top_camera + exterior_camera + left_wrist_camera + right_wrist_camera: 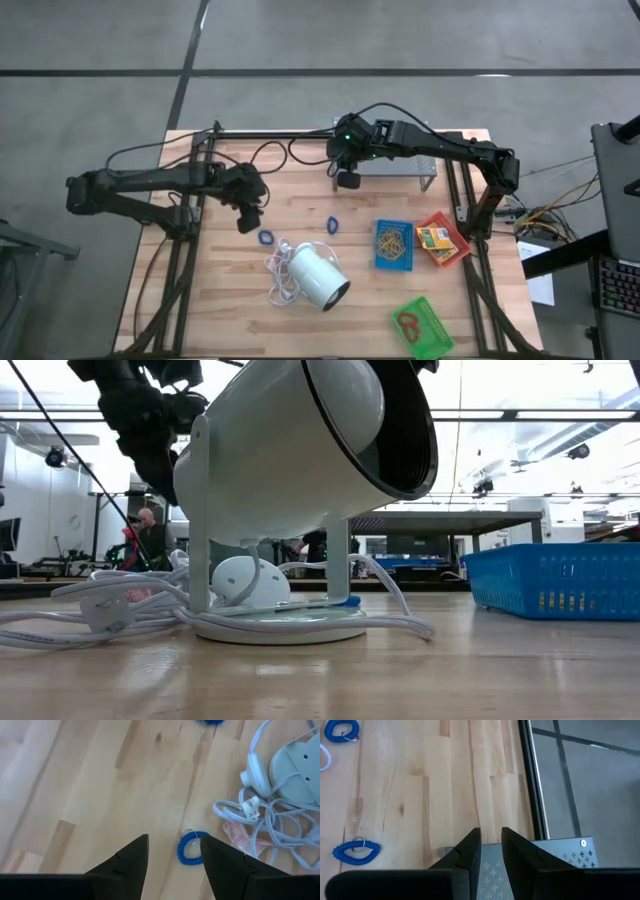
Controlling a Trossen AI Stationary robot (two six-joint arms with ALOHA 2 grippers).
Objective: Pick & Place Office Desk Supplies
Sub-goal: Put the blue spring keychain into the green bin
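Observation:
A small blue loop [191,854] lies flat on the wooden table [200,300], just left of the white cord. My left gripper [174,851] hovers open above it, and the loop shows beside the inner edge of one finger [220,865]. A second blue loop [333,223] lies farther right. My right gripper [491,840] hangs over the grey perforated stand [555,855] at the table's far side, with a narrow gap between its fingers and nothing in it. The blue tray [393,245] holds tan rubber bands, the red tray [441,240] yellow boxes and the green tray [420,327] red loops.
A big white lamp stands on its round base at the table's middle near edge. Its tangled white cord [283,268] spreads close to the near blue loop. The trays fill the right side. Bare wood lies at the left and the near left.

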